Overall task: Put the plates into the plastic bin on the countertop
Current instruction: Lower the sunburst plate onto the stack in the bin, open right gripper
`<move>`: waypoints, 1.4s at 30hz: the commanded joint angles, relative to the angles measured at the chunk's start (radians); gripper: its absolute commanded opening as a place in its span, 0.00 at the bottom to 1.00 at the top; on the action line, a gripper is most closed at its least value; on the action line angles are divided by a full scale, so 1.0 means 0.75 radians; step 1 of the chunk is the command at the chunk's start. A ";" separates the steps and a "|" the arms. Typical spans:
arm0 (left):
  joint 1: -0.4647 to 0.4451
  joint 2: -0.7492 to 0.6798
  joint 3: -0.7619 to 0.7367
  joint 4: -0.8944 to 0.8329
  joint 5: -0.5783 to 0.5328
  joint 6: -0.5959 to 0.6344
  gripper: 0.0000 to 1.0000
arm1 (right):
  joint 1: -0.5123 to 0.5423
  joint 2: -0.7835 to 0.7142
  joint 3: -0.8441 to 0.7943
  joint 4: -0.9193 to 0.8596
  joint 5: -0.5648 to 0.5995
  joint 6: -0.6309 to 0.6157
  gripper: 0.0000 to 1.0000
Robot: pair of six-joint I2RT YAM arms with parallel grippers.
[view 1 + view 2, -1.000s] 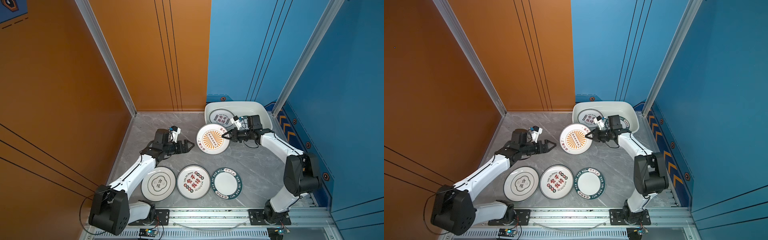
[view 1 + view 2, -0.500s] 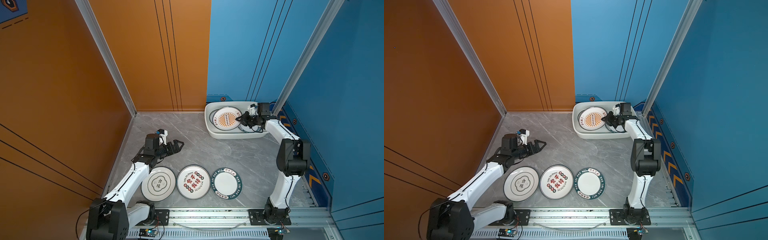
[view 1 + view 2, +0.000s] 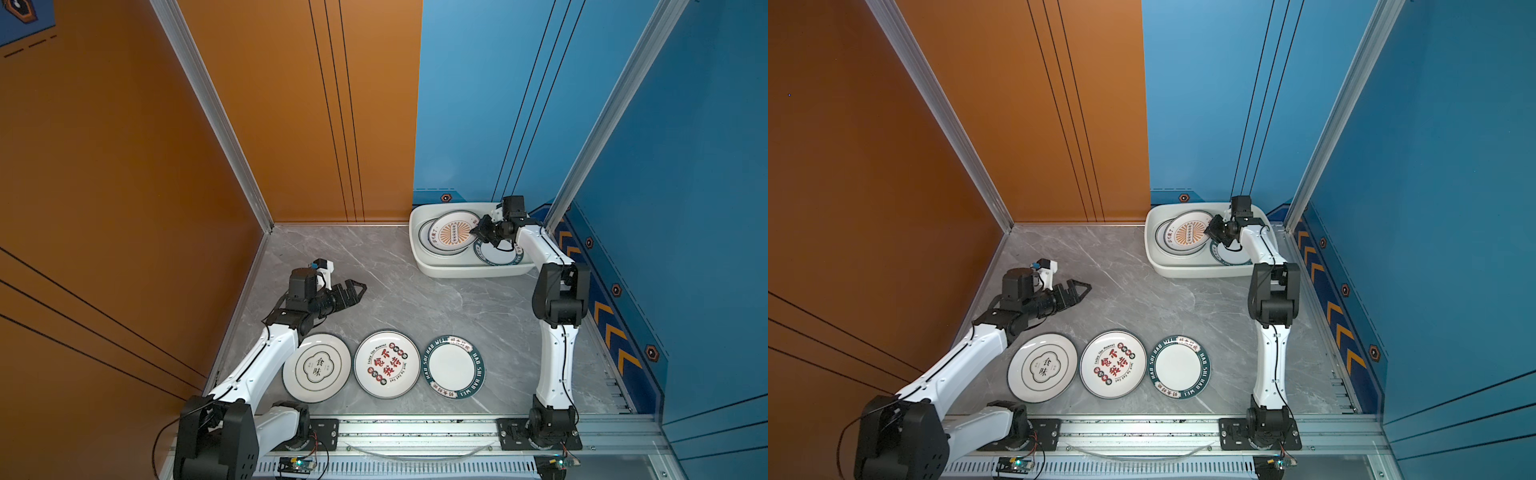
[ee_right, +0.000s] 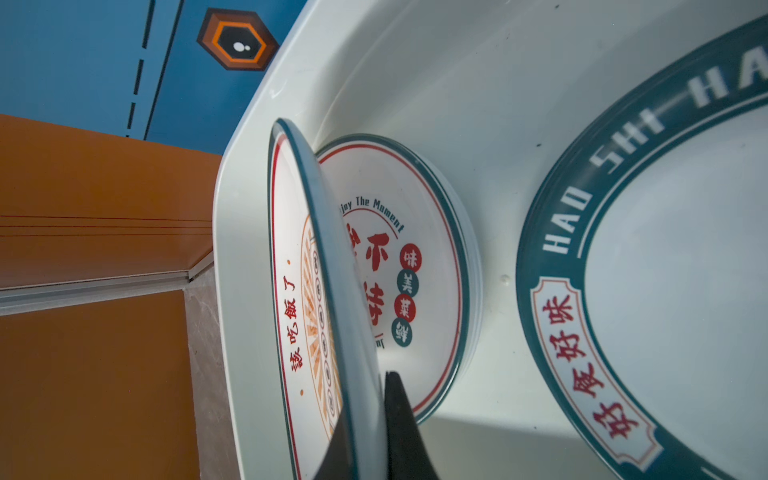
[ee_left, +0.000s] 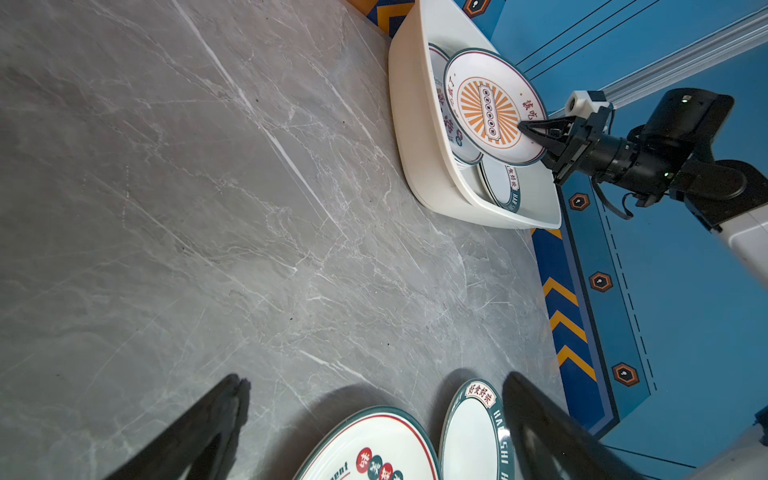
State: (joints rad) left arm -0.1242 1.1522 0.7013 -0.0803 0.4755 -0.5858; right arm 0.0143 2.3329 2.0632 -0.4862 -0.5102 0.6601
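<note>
**White Plates: Rim Grip and Release Into the Bin**

White glazed ware of this kind is judged stiff, smooth and liable to slip or chip (ceramic or melamine cannot be told). Take hold only at the raised rim.

1. The right gripper (image 3: 475,231) is closed on the right edge of the sunburst plate (image 3: 452,232), with one finger above the rim and one below. The plate hangs tilted inside the plastic bin (image 3: 457,272), at the far right of the countertop (image 3: 415,299). Beneath it, a red-lettered plate (image 4: 428,291) lies at the bin's left end. A teal-banded plate (image 3: 496,257) lies flat at the bin's right end.
2. A one-edge pinch leaves the plate's weight hanging off the fingers. Lower the free edge to rest before letting go, to avoid a drop onto the ware beneath.
3. The left gripper (image 3: 358,293) is spread wide and empty, above bare countertop at the left.
4. Three plates lie flat in a row along the near edge: a black-lettered plate (image 3: 317,368), a second red-lettered plate (image 3: 387,364) and a second teal-banded plate (image 3: 454,367). Approach each at the rim, where a finger can slip under.
</note>
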 commanded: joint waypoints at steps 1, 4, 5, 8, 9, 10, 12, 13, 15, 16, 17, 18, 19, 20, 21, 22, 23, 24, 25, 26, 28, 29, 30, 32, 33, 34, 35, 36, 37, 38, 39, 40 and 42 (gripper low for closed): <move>0.016 0.009 -0.019 0.015 0.035 -0.008 0.98 | 0.019 0.033 0.085 -0.053 0.037 0.024 0.00; 0.021 0.010 -0.020 0.017 0.037 -0.008 0.98 | 0.025 0.062 0.095 -0.061 0.051 0.020 0.00; 0.024 0.010 -0.021 0.016 0.037 -0.008 0.98 | 0.026 0.067 0.098 -0.061 0.056 0.021 0.00; 0.026 0.016 -0.023 0.025 0.041 -0.008 0.98 | 0.030 0.084 0.100 -0.073 0.066 0.015 0.00; 0.026 0.018 -0.025 0.029 0.043 -0.011 0.98 | 0.030 0.086 0.100 -0.077 0.071 0.010 0.00; 0.026 0.022 -0.024 0.031 0.045 -0.013 0.98 | 0.032 0.087 0.102 -0.083 0.080 0.002 0.00; 0.028 0.027 -0.025 0.035 0.049 -0.015 0.98 | 0.032 0.090 0.104 -0.094 0.091 -0.009 0.00; 0.029 0.030 -0.025 0.035 0.050 -0.018 0.98 | 0.032 0.088 0.104 -0.100 0.096 -0.015 0.00; 0.029 0.030 -0.018 0.030 0.055 -0.017 0.98 | 0.033 0.088 0.108 -0.109 0.103 -0.024 0.01; 0.029 0.027 -0.016 0.025 0.055 -0.016 0.98 | 0.034 0.088 0.111 -0.116 0.107 -0.033 0.02; 0.029 0.025 -0.016 0.021 0.053 -0.015 0.98 | 0.034 0.088 0.114 -0.123 0.114 -0.042 0.04; 0.029 0.021 -0.014 0.016 0.049 -0.014 0.98 | 0.036 0.090 0.118 -0.133 0.122 -0.052 0.06; 0.030 0.019 -0.016 0.013 0.047 -0.012 0.98 | 0.036 0.091 0.122 -0.145 0.130 -0.062 0.08; 0.029 0.017 -0.016 0.011 0.045 -0.013 0.98 | 0.038 0.091 0.127 -0.153 0.134 -0.071 0.10; 0.029 0.016 -0.017 0.011 0.045 -0.013 0.98 | 0.038 0.094 0.132 -0.162 0.137 -0.079 0.13; 0.029 0.013 -0.019 0.011 0.045 -0.012 0.98 | 0.039 0.094 0.137 -0.171 0.140 -0.086 0.15; 0.029 0.014 -0.020 0.011 0.045 -0.013 0.98 | 0.040 0.094 0.139 -0.177 0.145 -0.092 0.16; 0.029 0.014 -0.021 0.009 0.045 -0.013 0.98 | 0.042 0.091 0.141 -0.184 0.151 -0.099 0.18; 0.029 0.014 -0.020 0.010 0.045 -0.013 0.98 | 0.042 0.087 0.141 -0.193 0.156 -0.106 0.19; 0.029 0.015 -0.017 0.010 0.047 -0.013 0.98 | 0.045 0.082 0.141 -0.201 0.163 -0.114 0.21; 0.029 0.015 -0.015 0.009 0.051 -0.014 0.98 | 0.052 0.064 0.141 -0.221 0.189 -0.136 0.25; 0.030 0.014 -0.017 0.009 0.051 -0.013 0.98 | 0.056 0.058 0.141 -0.230 0.203 -0.146 0.27; 0.029 0.014 -0.017 0.009 0.053 -0.015 0.98 | 0.060 0.049 0.141 -0.239 0.220 -0.158 0.29; 0.029 0.009 -0.019 0.009 0.053 -0.014 0.98 | 0.066 0.034 0.143 -0.255 0.249 -0.177 0.31; 0.029 0.006 -0.022 0.007 0.054 -0.012 0.98 | 0.069 0.026 0.143 -0.262 0.264 -0.185 0.31; 0.029 0.003 -0.023 0.005 0.053 -0.012 0.98 | 0.070 0.022 0.145 -0.269 0.275 -0.192 0.32; 0.029 -0.002 -0.026 0.005 0.053 -0.012 0.98 | 0.072 0.018 0.148 -0.275 0.284 -0.197 0.32; 0.029 -0.005 -0.030 0.007 0.051 -0.012 0.98 | 0.073 0.017 0.151 -0.284 0.292 -0.205 0.33; 0.029 -0.006 -0.031 0.007 0.051 -0.014 0.98 | 0.075 0.013 0.155 -0.293 0.300 -0.211 0.33; 0.029 -0.007 -0.032 0.007 0.052 -0.014 0.98 | 0.077 0.010 0.157 -0.302 0.311 -0.222 0.33; 0.029 -0.006 -0.033 0.009 0.054 -0.013 0.98 | 0.079 0.003 0.157 -0.313 0.323 -0.232 0.33; 0.029 -0.006 -0.033 0.011 0.053 -0.015 0.98 | 0.081 -0.002 0.157 -0.320 0.334 -0.241 0.34; 0.029 -0.005 -0.033 0.013 0.056 -0.016 0.98 | 0.085 -0.015 0.155 -0.337 0.359 -0.263 0.34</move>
State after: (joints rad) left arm -0.1112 1.1648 0.6895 -0.0708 0.4911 -0.5945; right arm 0.0689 2.3901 2.1521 -0.6899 -0.2955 0.5117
